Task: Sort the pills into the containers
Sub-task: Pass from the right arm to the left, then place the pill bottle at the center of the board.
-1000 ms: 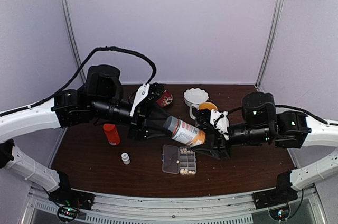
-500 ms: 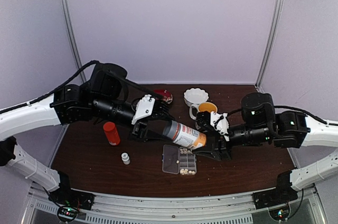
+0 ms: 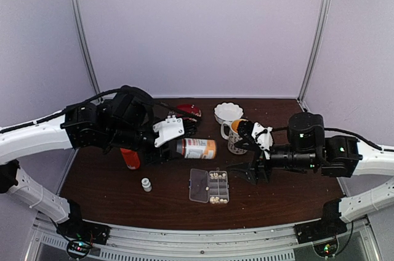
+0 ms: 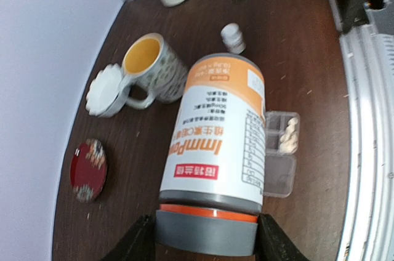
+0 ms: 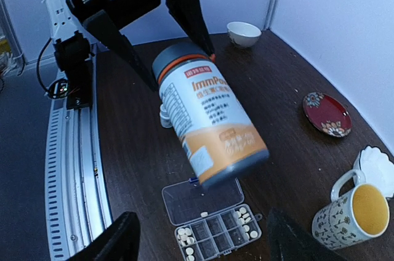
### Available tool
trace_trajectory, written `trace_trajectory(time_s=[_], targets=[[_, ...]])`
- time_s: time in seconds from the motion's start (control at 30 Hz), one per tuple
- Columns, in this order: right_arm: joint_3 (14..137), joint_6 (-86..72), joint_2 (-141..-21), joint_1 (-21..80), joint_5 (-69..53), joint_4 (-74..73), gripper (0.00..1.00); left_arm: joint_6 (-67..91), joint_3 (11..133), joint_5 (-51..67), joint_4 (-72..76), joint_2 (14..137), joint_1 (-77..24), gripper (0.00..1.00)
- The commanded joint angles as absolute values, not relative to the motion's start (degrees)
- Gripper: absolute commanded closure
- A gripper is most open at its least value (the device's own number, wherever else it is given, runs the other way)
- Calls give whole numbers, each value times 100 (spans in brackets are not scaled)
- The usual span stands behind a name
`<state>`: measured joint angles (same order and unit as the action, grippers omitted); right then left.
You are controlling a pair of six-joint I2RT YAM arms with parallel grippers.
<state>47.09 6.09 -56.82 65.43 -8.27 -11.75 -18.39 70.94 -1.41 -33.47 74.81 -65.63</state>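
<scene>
The clear pill box (image 3: pixel 210 186) lies open at front centre, its lid flat on the left. Cream pills (image 3: pixel 216 176) fill some containers at both ends of the box; the middle containers (image 5: pixel 215 239) look empty. In the right wrist view pills (image 5: pixel 185 237) show in the near cells, with one on the lid's edge. My left gripper (image 3: pixel 171 148) is shut on the grey cap of a big white-and-orange bottle (image 3: pixel 198 148), held level above the table behind the box. The bottle (image 4: pixel 215 144) fills the left wrist view. My right gripper (image 3: pixel 249 168) is open and empty, right of the box.
A red bottle (image 3: pixel 129 157) and a small white bottle (image 3: pixel 146 184) stand at front left. A patterned mug (image 3: pixel 237 136), a white scalloped bowl (image 3: pixel 228 112) and a red plate (image 3: pixel 188 111) sit at the back. Another white bowl (image 5: pixel 243 32) stands far left.
My left gripper has drawn the big bottle back to the left and levelled it. My right gripper has come away from the bottle's base.
</scene>
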Motion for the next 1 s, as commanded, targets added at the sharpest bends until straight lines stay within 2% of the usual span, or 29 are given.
trace_trajectory(time_s=[0.0,0.13,0.23,0.47,0.73,0.97], targets=[[4637,183,-5602,6510,-443,-1410,23,-1065,7263,-1652,-4185,7488,-6104,100],[4682,158,-5718,6509,-447,-1409,19,-874,7293,-1535,-4192,7462,-5993,100],[4708,158,-5791,6511,-476,-1399,20,-597,7380,-1907,-4408,7611,-5945,100],[4790,60,-6012,6507,-621,-1424,22,650,8742,-1715,-6347,9241,-5385,100],[4641,10,-5915,6515,-629,-1281,23,620,9698,-2604,-7777,10439,-5302,100],[4515,0,-5755,6511,-613,-1257,23,342,10347,-2644,-8477,11289,-5300,100]])
